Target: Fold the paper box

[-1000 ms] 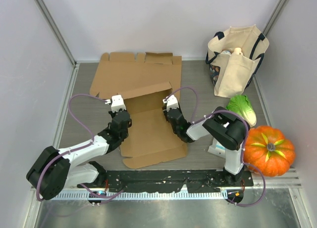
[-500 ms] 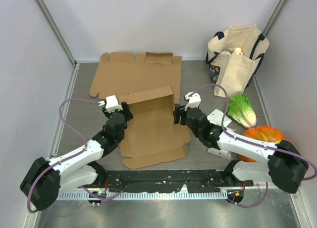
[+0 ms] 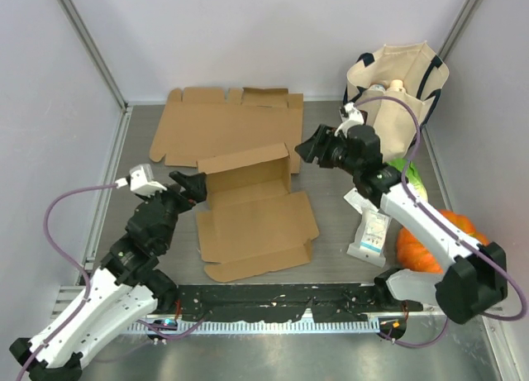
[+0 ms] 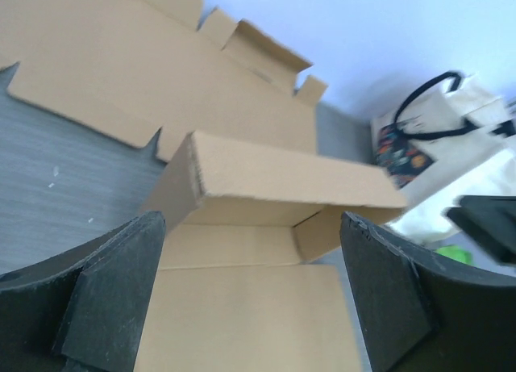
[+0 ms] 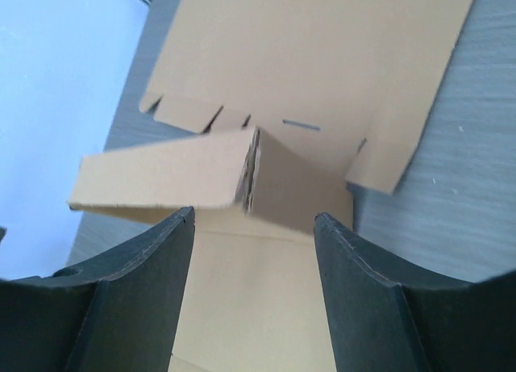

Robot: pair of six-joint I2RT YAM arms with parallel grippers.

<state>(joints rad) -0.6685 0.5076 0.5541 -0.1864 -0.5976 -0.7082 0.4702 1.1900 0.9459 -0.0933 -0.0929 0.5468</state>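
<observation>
Grey table (image 3: 331,232); paper box (image 3: 256,211) lies mid-table, rear panel folded upright, base flat. I see the left arm (image 3: 153,220) near its left edge and the right arm (image 3: 413,211) off its right corner. Both jaws released, holding nothing.

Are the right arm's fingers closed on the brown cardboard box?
No, the right arm's fingers stand wide open, with the partly folded brown cardboard box beyond them.

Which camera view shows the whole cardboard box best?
The top view: the whole box is in frame, together with its raised wall. Each wrist view shows that wall close up, but only parts of the flat cardboard around it.
</observation>
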